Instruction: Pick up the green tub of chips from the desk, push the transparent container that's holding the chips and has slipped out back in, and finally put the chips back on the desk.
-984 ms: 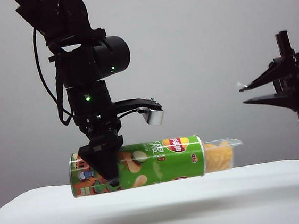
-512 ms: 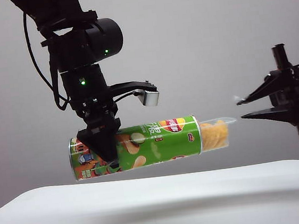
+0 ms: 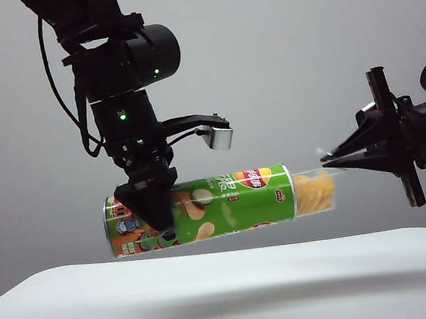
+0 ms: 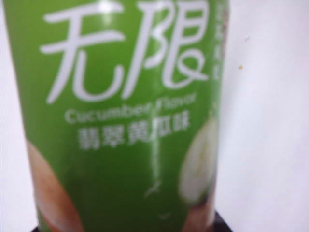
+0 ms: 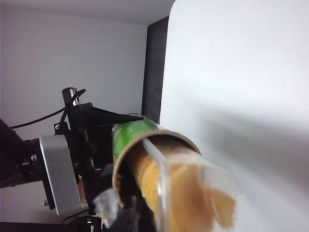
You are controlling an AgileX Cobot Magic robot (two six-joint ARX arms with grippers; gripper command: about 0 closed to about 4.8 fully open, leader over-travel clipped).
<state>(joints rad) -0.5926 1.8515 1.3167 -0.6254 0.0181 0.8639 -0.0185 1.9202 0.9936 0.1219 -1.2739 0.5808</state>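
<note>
Two pincers: both were in view above the desk [image 3: 226, 287].
Left pincer [image 3: 154, 211]: clamped around the green tub of chips [image 3: 203, 210] near its cartoon end, holding it level in the air.
Right pincer [image 3: 327, 160]: jaws closed, tips at the outer end of the transparent container [image 3: 315, 192].
Transparent container: stuck out of the tub's open end, chips [image 3: 313, 193] stacked inside.

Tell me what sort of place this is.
Probably a robot test bench or lab. A bare white smooth desk stands before a plain grey backdrop, with nothing domestic around. The left gripper holds a long bright-green chip tub aloft, while the shut right gripper meets its clear plastic tray.
</note>
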